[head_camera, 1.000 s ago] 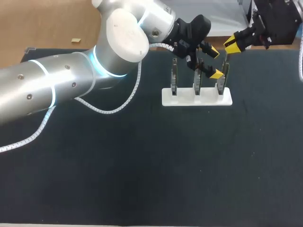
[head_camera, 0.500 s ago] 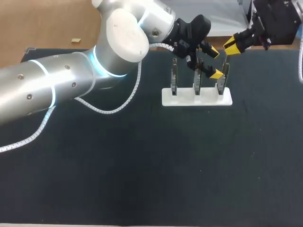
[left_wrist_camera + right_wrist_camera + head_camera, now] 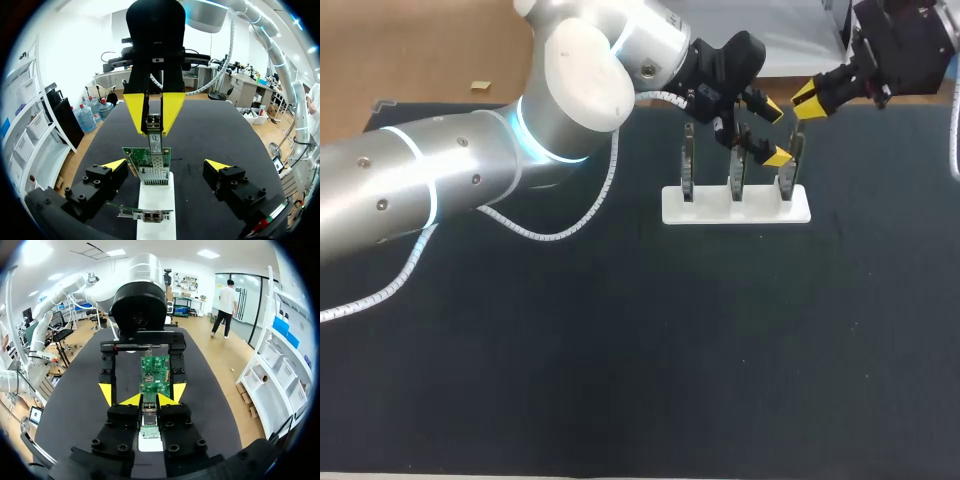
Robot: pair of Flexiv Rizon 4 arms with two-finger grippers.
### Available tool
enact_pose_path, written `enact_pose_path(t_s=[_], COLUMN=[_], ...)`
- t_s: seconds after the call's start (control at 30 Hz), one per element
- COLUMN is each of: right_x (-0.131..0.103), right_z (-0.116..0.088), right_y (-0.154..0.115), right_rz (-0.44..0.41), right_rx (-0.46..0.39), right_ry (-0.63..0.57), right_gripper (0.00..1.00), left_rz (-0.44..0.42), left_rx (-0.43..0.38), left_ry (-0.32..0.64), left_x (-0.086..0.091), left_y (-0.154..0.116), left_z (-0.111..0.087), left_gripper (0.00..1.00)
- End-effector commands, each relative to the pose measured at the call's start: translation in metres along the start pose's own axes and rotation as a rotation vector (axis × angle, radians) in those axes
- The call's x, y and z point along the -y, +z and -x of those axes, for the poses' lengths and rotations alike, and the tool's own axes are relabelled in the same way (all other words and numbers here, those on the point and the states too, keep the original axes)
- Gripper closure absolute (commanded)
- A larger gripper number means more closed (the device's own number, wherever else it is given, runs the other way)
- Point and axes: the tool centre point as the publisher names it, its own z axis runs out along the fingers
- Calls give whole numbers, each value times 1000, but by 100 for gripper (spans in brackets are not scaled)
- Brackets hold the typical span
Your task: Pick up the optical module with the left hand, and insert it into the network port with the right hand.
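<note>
One slight change: the right gripper, pinching the optical module at the network port of the rightmost card, drifts a touch lower, while the left gripper stays spread beside that card.

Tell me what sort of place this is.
Probably a robotics lab bench for electronics assembly trials: a black-covered table, a white stand holding three upright circuit boards, the left gripper open at the boards, the right gripper shut on an optical module.
</note>
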Motion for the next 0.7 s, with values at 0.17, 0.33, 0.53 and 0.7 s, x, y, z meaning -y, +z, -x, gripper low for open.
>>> enact_pose_path(t_s=[0.17, 0.33, 0.53, 0.7], right_x=[1, 2, 2, 5], right_z=[-3, -4, -1, 4], right_y=[2, 2, -1, -8], right_rz=[7, 1, 2, 10], right_rx=[-3, -5, 8, 60], right_ry=[8, 14, 18, 40], right_gripper=[100, 60, 0, 0], left_rz=[-3, -3, -3, -3], left_rx=[-6, -6, -6, -6], left_ry=[-2, -2, -2, -2], left_x=[-2, -2, -2, -2], left_y=[1, 1, 1, 1], left_z=[1, 1, 1, 1], left_gripper=[0, 0, 0, 0])
